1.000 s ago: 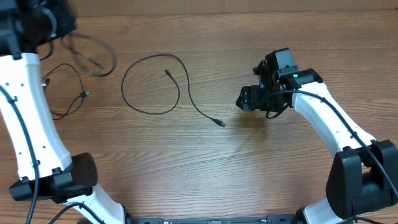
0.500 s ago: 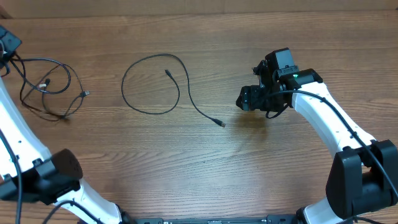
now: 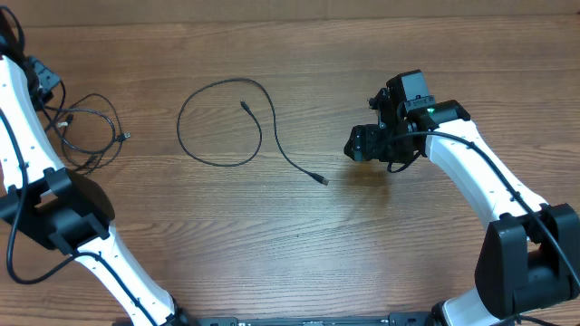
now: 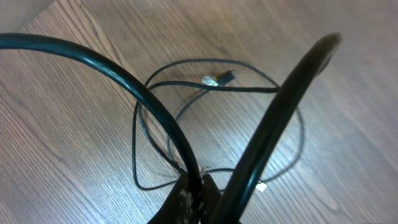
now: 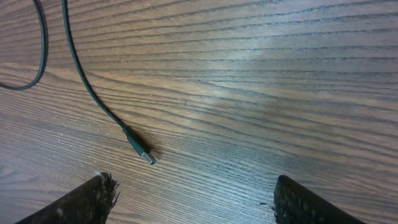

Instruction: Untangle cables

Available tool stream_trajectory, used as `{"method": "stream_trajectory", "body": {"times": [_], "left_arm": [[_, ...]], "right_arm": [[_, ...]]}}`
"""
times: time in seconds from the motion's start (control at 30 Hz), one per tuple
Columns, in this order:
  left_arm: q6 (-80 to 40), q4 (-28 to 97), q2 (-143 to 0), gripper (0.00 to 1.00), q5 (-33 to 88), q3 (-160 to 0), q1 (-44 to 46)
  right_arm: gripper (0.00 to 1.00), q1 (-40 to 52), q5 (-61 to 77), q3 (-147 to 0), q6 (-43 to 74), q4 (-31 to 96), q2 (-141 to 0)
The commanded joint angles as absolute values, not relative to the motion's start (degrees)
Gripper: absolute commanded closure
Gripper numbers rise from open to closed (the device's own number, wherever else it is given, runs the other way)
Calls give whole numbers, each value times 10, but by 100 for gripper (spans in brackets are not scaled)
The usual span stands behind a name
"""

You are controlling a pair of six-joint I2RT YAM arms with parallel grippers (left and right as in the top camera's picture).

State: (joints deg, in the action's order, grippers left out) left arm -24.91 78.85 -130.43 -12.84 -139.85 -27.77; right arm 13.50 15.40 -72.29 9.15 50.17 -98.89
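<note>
Where the two arms rise from their bases at the near edge of the wooden table, the boards in front of them are bare grain. A little further in, just right of the middle, lies the silver-tipped plug of the loose cable, flat on the wood. The right gripper hovers close beside that plug, to its right; its jaws stand wide apart with nothing between them, and they touch neither the plug nor the cord. The white right arm bends back from it toward the near right corner. From the plug the loose cable runs away and leftward, then swings round into one big open loop in the middle of the table, its other small end resting inside the top of the loop. This cable lies well apart from everything else. Over at the far left sit the tangled cables, several thin black strands looping over one another, with a silver plug tip showing among them near the upper side of the heap. The left arm reaches up along the left edge, and the left gripper is above the heap, its jaws pinched tight on two strands of the tangled cables that arch up from the table.
</note>
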Motion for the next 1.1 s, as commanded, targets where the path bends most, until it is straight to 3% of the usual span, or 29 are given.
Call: {"method": "stream_trajectory", "body": {"times": [0.0,0.2,0.23,0.33,0.37,0.43,0.7,0.97,1.07], "left_arm": [[-260,785,-1327,96,-168,-1395,-282],[-261,771,-1331,96,-169,-1395,-305],[-263,773,-1331,87,-169,-1395,-310],[-264,777,-1331,23,-156,-1395,-319],[-264,779,-1331,13,-150,-1395,-321],[-264,789,-1331,6,-134,-1395,-321],[-264,810,-1331,6,-25,-1395,-309],[-262,826,-1331,8,-19,-1395,-260],[-262,827,-1331,13,-19,-1395,-241]], "right_arm": [[20,134,150,-727,89,504,-982],[20,134,150,-727,90,505,-982],[20,134,150,-727,90,505,-982],[20,134,150,-727,90,505,-982],[20,134,150,-727,90,505,-982],[20,134,150,-727,90,505,-982],[20,134,150,-727,90,505,-982],[20,134,150,-727,90,505,-982],[20,134,150,-727,90,505,-982]]}}
